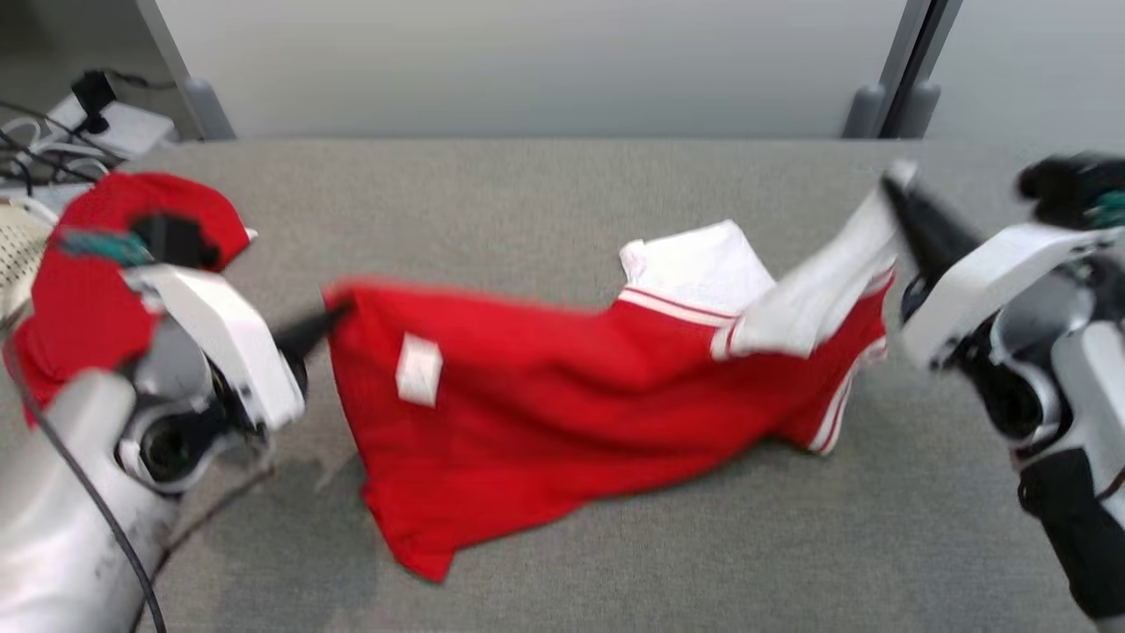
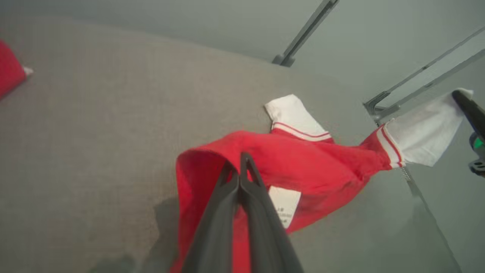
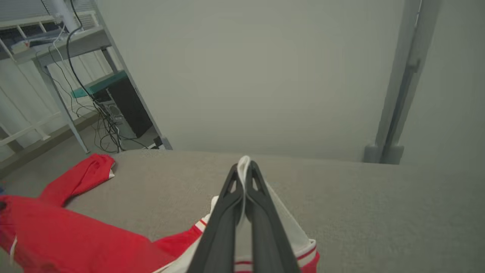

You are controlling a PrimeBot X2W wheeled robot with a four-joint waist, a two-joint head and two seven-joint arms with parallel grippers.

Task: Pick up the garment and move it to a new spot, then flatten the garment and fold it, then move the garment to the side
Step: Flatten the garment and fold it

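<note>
The garment point(image 1: 545, 413) is a red shirt with white sleeves and red-striped cuffs, stretched across the grey table point(image 1: 527, 202), inside out with a white label showing. My left gripper point(image 1: 330, 321) is shut on its red edge at the left end; the left wrist view shows the same grip point(image 2: 242, 159) on the red cloth point(image 2: 314, 163). My right gripper point(image 1: 892, 185) is shut on a white sleeve point(image 1: 826, 281) and holds it raised off the table at the right. In the right wrist view the white cloth point(image 3: 288, 227) runs up between the closed fingers of that gripper point(image 3: 244, 163). The other sleeve point(image 1: 703, 264) lies flat.
A second red garment point(image 1: 88, 299) lies bunched at the table's left edge, behind my left arm. Cables and a white box point(image 1: 114, 123) sit beyond the far left corner, beside a white perforated basket point(image 1: 18, 246). A pale partition wall point(image 1: 527, 61) backs the table.
</note>
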